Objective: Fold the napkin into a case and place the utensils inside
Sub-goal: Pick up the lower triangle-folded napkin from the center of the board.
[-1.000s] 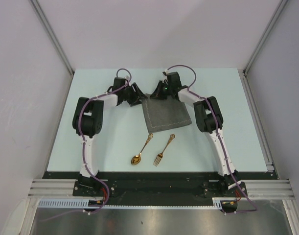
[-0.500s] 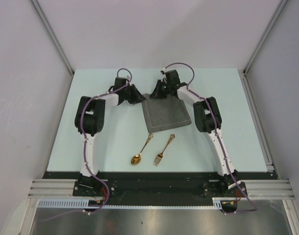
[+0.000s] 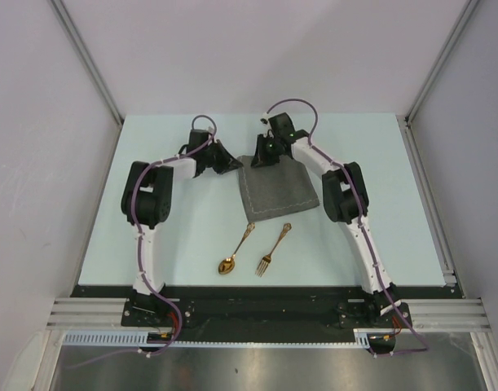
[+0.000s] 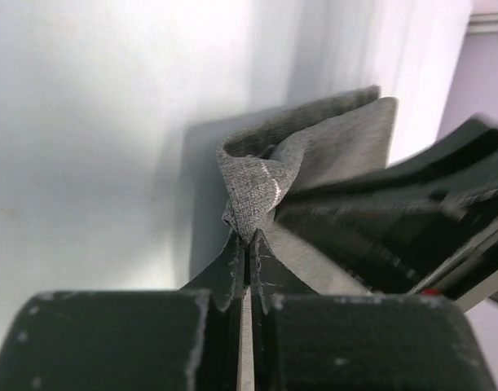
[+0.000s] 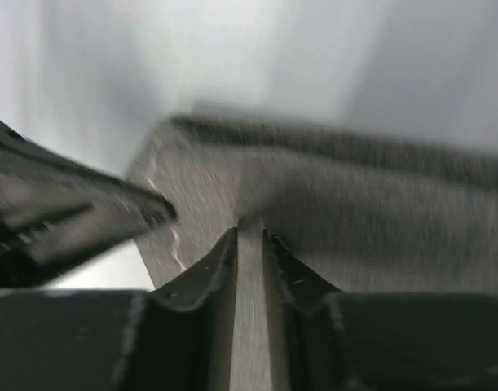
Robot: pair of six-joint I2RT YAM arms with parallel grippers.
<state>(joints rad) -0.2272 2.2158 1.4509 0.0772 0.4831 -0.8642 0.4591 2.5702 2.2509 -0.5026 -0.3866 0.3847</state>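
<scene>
The dark grey napkin [image 3: 279, 192] lies folded on the table's far middle. In the left wrist view my left gripper [image 4: 249, 236] is shut on a puckered fold of the napkin [image 4: 257, 183] at its far left corner. My right gripper [image 3: 259, 156] hovers over the same corner, right beside the left one [image 3: 234, 165]. Its jaws stand slightly apart in the blurred right wrist view [image 5: 250, 235], with flat cloth [image 5: 371, 212] showing below the gap and nothing between them. The gold spoon [image 3: 235, 250] and gold fork [image 3: 273, 248] lie side by side nearer the front.
The pale green table [image 3: 167, 236] is walled by grey panels on three sides. A metal rail [image 3: 428, 195] runs along its right edge. Both arms reach far back, their elbows flanking the napkin.
My left gripper has closed on the napkin's corner. My right gripper has parted its jaws, let the cloth go and shifted a little to the left.
</scene>
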